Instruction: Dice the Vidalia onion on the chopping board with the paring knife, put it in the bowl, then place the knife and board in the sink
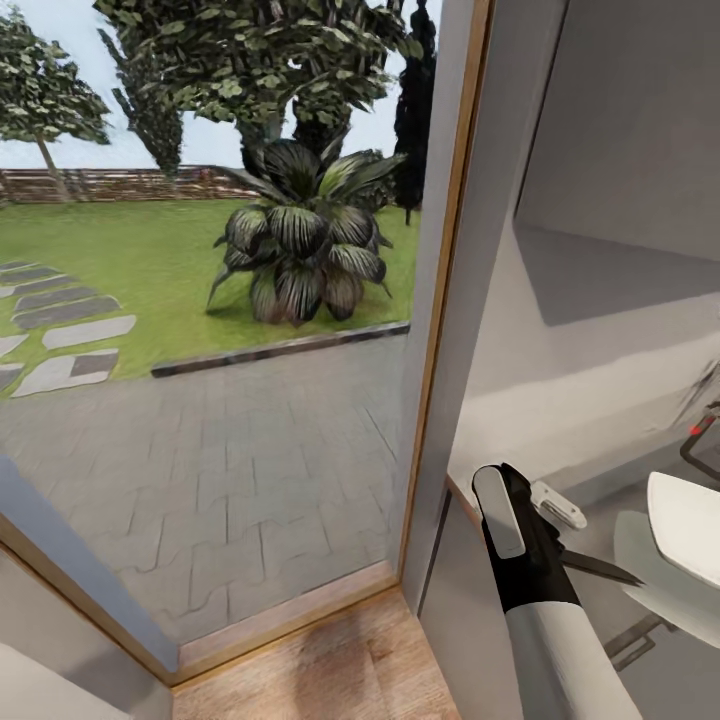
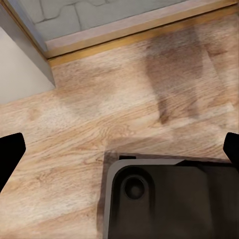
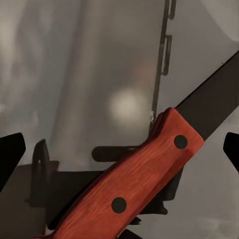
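From your head camera, most of the picture is a glass door (image 1: 200, 400) looking out on paving, lawn and one broad-leaved plant (image 1: 300, 250). The kitchen is squeezed into the right strip. There your right arm reaches forward over the grey countertop (image 1: 610, 520), and one dark blade tip of the paring knife (image 1: 600, 568) pokes out past it; the handle is hidden behind the arm. One white bowl (image 1: 690, 525) is cut off by the right edge. A red knob (image 1: 702, 426) shows at that same edge, the rest of the tap too clipped to make out.

Your left wrist camera looks down on wood flooring (image 2: 99, 124) and the door's threshold. The left gripper (image 2: 119, 152) shows as two dark fingertips at opposite edges, spread wide with nothing between them. A dark rounded-corner base part (image 2: 169, 199) sits below, cut off.

Your right wrist camera shows the knife's red handle (image 3: 134, 189) with two dark rivets, crossing diagonally in the right gripper (image 3: 119, 149), blade (image 3: 211, 107) running out of frame. You cannot tell from here how the fingers meet the handle; the background is blurred grey.
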You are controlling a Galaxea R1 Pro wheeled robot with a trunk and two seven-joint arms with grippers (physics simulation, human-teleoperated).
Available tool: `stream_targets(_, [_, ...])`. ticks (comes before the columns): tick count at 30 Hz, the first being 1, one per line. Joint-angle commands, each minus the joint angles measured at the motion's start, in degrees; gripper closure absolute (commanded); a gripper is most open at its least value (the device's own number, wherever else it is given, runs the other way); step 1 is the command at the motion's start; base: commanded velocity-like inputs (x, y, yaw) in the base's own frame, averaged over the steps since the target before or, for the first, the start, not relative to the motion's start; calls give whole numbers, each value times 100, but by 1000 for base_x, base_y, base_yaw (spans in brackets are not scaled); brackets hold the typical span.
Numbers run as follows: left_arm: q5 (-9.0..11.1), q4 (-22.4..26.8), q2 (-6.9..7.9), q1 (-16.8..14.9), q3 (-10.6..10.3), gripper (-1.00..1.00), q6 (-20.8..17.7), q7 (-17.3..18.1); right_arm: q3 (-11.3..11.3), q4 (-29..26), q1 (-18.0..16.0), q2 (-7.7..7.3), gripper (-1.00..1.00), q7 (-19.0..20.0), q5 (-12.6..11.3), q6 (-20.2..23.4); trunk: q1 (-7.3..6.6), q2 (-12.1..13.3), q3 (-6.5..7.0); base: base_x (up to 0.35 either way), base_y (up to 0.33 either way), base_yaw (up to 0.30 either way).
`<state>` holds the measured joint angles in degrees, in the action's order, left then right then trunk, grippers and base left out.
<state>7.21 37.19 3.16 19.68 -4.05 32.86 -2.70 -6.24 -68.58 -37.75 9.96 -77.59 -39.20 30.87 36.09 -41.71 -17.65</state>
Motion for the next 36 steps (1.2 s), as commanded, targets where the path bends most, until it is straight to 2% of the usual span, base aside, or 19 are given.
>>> stream_targets(1, [52,8,9,1,-43,-100,10,-28,-9,-5,-4,4,-100,-29,-21,60,2,-6,-7,-11,0,0])
stream_targets(12, [52,15,9,1,-42,-100,10,-28,-6,38,-4,4,-100,-29,-25,60,2,-6,-7,-107,0,0])
stream_targets(36, [52,17,9,1,-40,-100,10,-28,5,133,-4,4,-100,-20,-35,60,2,-6,-7,22,22,0])
